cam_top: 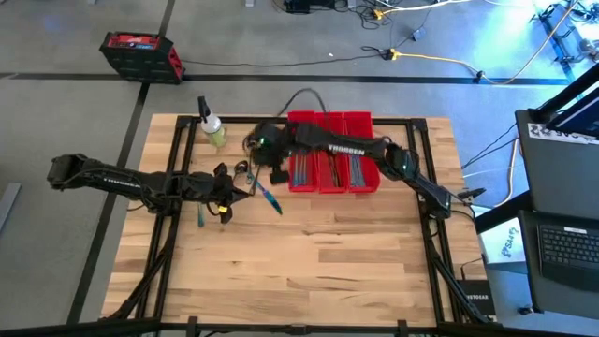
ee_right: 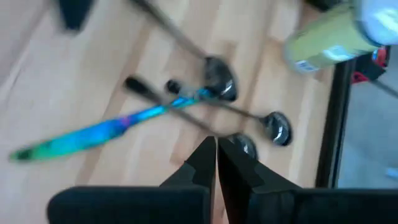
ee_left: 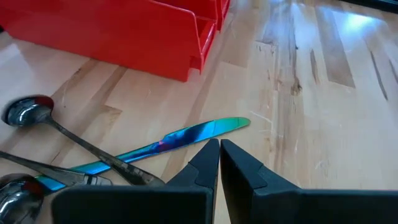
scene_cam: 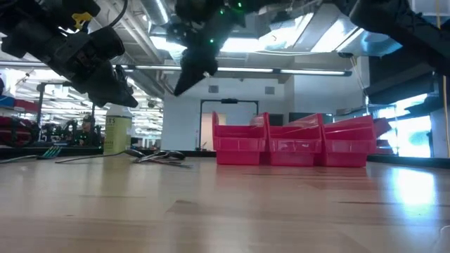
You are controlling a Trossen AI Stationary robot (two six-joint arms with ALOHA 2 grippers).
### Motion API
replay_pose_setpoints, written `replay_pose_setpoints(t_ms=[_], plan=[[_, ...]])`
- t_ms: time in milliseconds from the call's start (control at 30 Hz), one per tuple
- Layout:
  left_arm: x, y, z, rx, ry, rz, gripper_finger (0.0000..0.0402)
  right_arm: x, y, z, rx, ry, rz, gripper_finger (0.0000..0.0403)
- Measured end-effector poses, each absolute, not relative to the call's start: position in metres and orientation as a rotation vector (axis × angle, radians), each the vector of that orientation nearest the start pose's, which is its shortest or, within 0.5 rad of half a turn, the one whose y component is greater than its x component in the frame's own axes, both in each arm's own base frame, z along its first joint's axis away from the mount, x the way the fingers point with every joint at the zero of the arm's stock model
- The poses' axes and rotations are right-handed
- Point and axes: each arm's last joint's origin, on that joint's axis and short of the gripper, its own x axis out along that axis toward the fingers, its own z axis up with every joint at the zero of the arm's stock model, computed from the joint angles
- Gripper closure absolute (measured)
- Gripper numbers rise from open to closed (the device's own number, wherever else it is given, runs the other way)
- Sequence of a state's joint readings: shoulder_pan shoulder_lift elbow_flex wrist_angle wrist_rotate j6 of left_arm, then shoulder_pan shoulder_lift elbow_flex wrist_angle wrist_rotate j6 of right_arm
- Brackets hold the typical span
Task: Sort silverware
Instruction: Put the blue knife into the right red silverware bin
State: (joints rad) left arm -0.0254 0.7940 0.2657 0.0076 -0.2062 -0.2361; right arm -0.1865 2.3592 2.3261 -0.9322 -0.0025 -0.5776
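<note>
Loose silverware lies on the wooden table left of three red bins point(cam_top: 329, 150). An iridescent blue knife point(ee_left: 186, 134) point(ee_right: 93, 134) point(cam_top: 270, 198) lies flat. Dark spoons point(ee_right: 221, 81) point(ee_left: 28, 112) cross one another beside it in a small pile point(cam_top: 245, 173) point(scene_cam: 158, 156). My left gripper point(ee_left: 219, 149) point(cam_top: 225, 192) hangs shut above the table just left of the pile, with nothing in it. My right gripper point(ee_right: 216, 149) point(cam_top: 267, 154) reaches over the bins and hovers shut above the pile, also with nothing in it. In the low view both grippers point(scene_cam: 105, 77) point(scene_cam: 193, 74) stand well clear of the tabletop.
A spray bottle point(cam_top: 211, 126) point(scene_cam: 116, 130) with yellowish liquid stands at the far left of the table, close behind the pile. Thin pieces lie inside the bins point(cam_top: 304, 170). A teal piece point(cam_top: 200, 215) lies near my left gripper. The near half of the table is bare wood.
</note>
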Motion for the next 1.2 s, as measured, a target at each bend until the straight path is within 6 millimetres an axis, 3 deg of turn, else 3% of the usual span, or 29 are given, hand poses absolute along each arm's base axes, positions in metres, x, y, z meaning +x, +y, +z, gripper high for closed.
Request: replay_pose_setpoints(t_ms=[133, 267, 467, 567, 700, 867, 1200], plan=[[0.16, 0.002, 0.171, -0.179, 0.507, 0.241, 0.0402, 0.5, -0.046, 0.243, -0.663, 1.124, 0.178, 0.0403], [0.158, 0.002, 0.168, -0.174, 0.54, 0.244, 0.0402, 0.501, -0.006, 0.229, -0.712, 1.121, 0.31, 0.0403], [0.158, 0.001, 0.168, -0.17, 0.544, 0.221, 0.0402, 0.502, 0.023, 0.203, -0.786, 1.105, 0.327, 0.0403], [0.158, 0.001, 0.168, -0.168, 0.544, 0.219, 0.0402, 0.5, 0.025, 0.185, -0.855, 1.133, 0.327, 0.0403], [0.158, 0.001, 0.168, -0.168, 0.545, 0.219, 0.0402, 0.497, 0.015, 0.164, -0.813, 1.165, 0.27, 0.0403], [0.158, 0.001, 0.169, -0.169, 0.541, 0.219, 0.0402, 0.495, 0.002, 0.154, -0.793, 1.187, 0.249, 0.0403], [0.158, 0.001, 0.168, -0.164, 0.546, 0.219, 0.0402, 0.502, 0.005, 0.143, -0.775, 1.132, 0.306, 0.0403]])
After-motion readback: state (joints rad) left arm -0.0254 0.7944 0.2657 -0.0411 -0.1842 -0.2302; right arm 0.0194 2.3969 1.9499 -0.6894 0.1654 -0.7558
